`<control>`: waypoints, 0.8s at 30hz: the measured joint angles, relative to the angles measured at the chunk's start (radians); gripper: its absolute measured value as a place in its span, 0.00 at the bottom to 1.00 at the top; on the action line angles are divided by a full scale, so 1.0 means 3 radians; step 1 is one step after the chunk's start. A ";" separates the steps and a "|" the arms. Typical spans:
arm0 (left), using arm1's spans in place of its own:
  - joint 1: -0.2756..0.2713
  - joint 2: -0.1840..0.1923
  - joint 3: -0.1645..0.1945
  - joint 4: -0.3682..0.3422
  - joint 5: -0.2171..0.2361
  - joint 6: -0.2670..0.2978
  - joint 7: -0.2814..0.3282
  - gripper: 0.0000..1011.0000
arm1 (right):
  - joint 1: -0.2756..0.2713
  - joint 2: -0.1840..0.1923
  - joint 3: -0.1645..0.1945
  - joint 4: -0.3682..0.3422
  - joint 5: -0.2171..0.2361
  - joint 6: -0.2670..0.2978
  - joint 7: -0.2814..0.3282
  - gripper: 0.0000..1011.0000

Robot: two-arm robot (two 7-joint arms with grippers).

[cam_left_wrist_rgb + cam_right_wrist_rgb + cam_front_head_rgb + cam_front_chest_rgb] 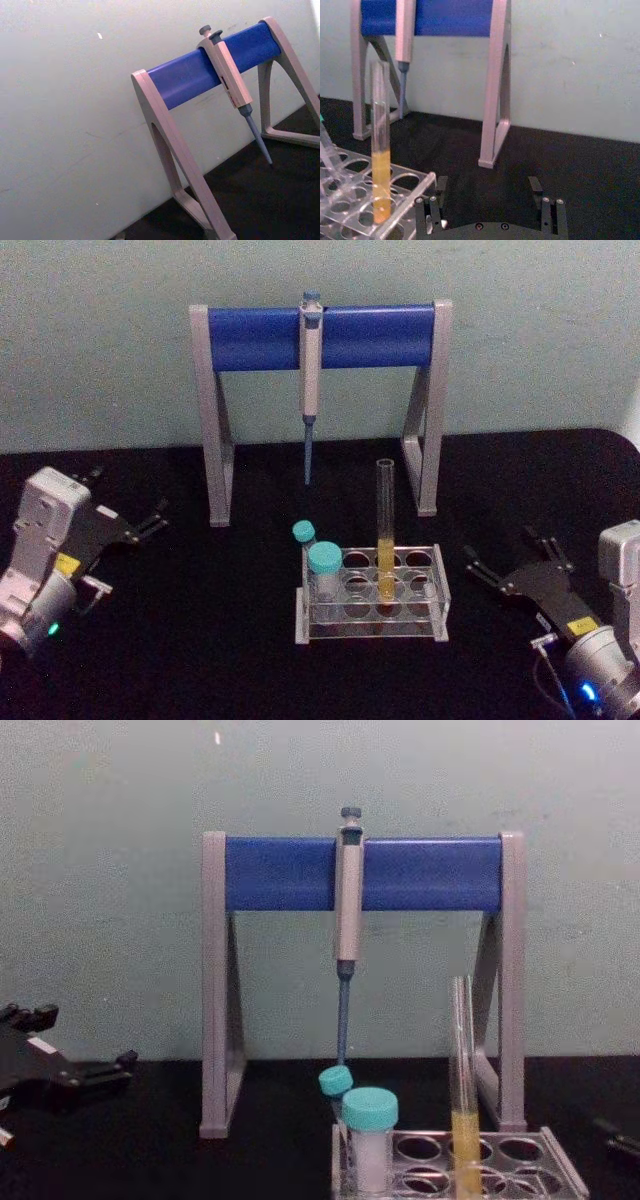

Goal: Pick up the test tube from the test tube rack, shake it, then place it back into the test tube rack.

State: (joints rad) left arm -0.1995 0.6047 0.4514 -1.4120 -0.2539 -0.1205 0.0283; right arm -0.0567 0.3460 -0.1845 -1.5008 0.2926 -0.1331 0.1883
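Observation:
The test tube (385, 530) stands upright in a middle hole of the clear test tube rack (436, 592), with yellow-orange liquid in its lower part. From the chest the tube (465, 1080) rises out of the rack (560, 1172). My right gripper (500, 545) is moving low over the table to the right of the rack, open and holding nothing. In the right wrist view its fingers (440, 186) stand wide apart, with the tube (381, 150) and rack (415, 187) ahead and off to one side. My left gripper (130, 498) is parked open at the far left (80, 1045).
Two teal-capped vials (322, 565) stand in the rack's left end. Behind it a grey-and-blue pipette stand (320, 337) holds a hanging pipette (310, 390) against the wall. The left wrist view shows the stand (200, 75) and pipette (232, 80). Black tabletop surrounds the rack.

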 joint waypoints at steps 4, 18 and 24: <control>0.0000 0.0000 0.0000 0.0000 0.0000 0.0000 0.0000 1.00 | 0.0018 -0.0059 0.0017 0.0085 -0.0011 0.0022 -0.0001 0.99; 0.0000 0.0000 0.0000 0.0000 0.0000 0.0000 0.0000 1.00 | 0.0066 -0.0120 0.0035 0.0197 -0.0046 0.0072 0.0081 0.99; 0.0000 0.0000 0.0000 0.0000 0.0000 0.0000 0.0000 1.00 | 0.0065 -0.0119 0.0032 0.0192 -0.0045 0.0072 0.0080 0.99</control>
State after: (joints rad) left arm -0.1995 0.6047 0.4514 -1.4119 -0.2539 -0.1205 0.0283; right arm -0.0373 0.3104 -0.1749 -1.4434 0.2790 -0.1115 0.2122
